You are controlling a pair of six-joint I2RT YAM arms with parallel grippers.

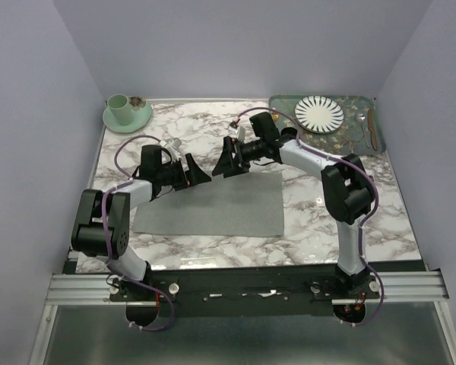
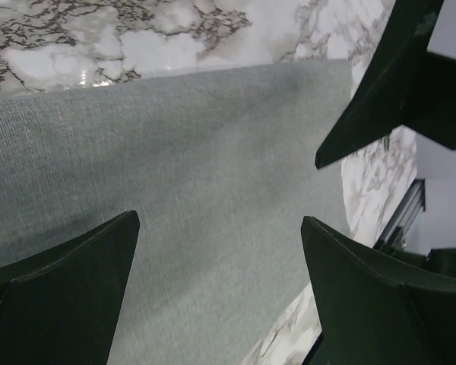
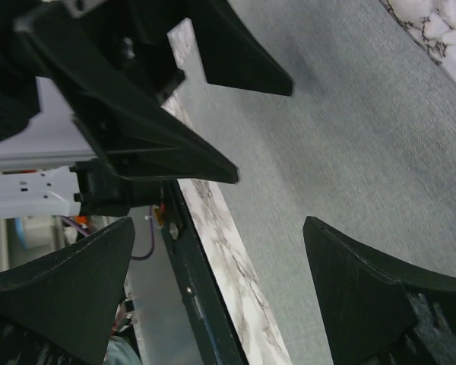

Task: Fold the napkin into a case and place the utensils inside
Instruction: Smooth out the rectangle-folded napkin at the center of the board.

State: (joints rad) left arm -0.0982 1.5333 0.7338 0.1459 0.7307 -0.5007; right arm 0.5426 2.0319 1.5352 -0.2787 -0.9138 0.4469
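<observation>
The left claw (image 1: pixel 200 176) and the right claw (image 1: pixel 222 167) both gape wide with nothing between their fingers. Their tips face each other just above the far edge of the napkin (image 1: pixel 213 205). The napkin lies mid-width on the marble worktop (image 1: pixel 175 129), towards its near edge. Pale lilac walls (image 1: pixel 30 114) close in the worktop. In the far right corner a green tray (image 1: pixel 285 106) carries a striped plate (image 1: pixel 319 112), with the utensils (image 1: pixel 368 128) beside it. In the far left corner a cup (image 1: pixel 120 109) stands on a green saucer (image 1: pixel 140 120). The napkin is plain grey, finely woven, and spread flat and unfolded.
</observation>
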